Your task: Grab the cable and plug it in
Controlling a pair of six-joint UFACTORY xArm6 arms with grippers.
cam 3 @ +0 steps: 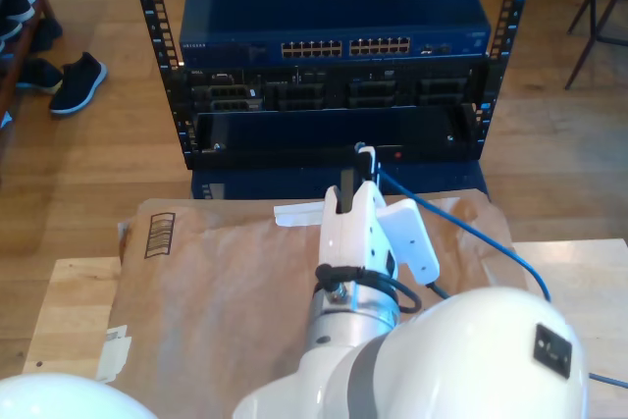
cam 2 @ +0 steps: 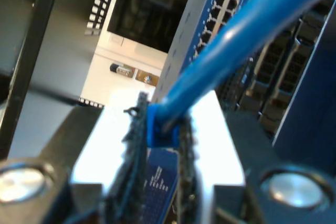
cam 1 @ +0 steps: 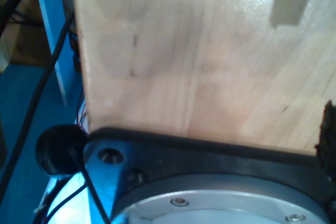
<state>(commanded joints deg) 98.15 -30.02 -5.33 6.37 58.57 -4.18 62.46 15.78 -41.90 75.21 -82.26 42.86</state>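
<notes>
**Inspector A:** Presently, my second gripper (cam 2: 160, 145) has its fingers (cam 2: 134, 150) clamped on the cable (cam 2: 247, 30) just behind its small blue plug (cam 2: 157, 127). The second wrist view shows the plug pinched between the two dark pads, with the blue cord running up and away from it.

**Inspector B:** Confirmed from the exterior view. That gripper (cam 3: 364, 156) is held out at the front of the rack (cam 3: 334, 85), level with the dark recessed bay (cam 3: 324, 134) below the rows of ports. The cable (cam 3: 471, 233) trails from it toward the exterior view's right, over the brown paper (cam 3: 226, 272) covering the surface (cam 3: 69, 311).

**Inspector A:** Is the plug seated in anything?

**Inspector B:** Cannot tell. In the exterior view the fingertips hide it. The second wrist view shows the blue switch (cam 2: 226, 9) with its ports beyond the plug, blurred.

**Inspector A:** And my first gripper?

**Inspector B:** The first wrist view looks along pale wood (cam 1: 199, 56), with a dark base plate (cam 1: 210, 156) and a metal ring (cam 1: 220, 203) beneath it. Black cables (cam 1: 31, 103) hang beside the wood. No fingers appear there, but they are open.

**Inspector A:** Surroundings?

**Inspector B:** Dark shoes (cam 3: 77, 80) sit on the wooden floor at the exterior view's left.
</notes>
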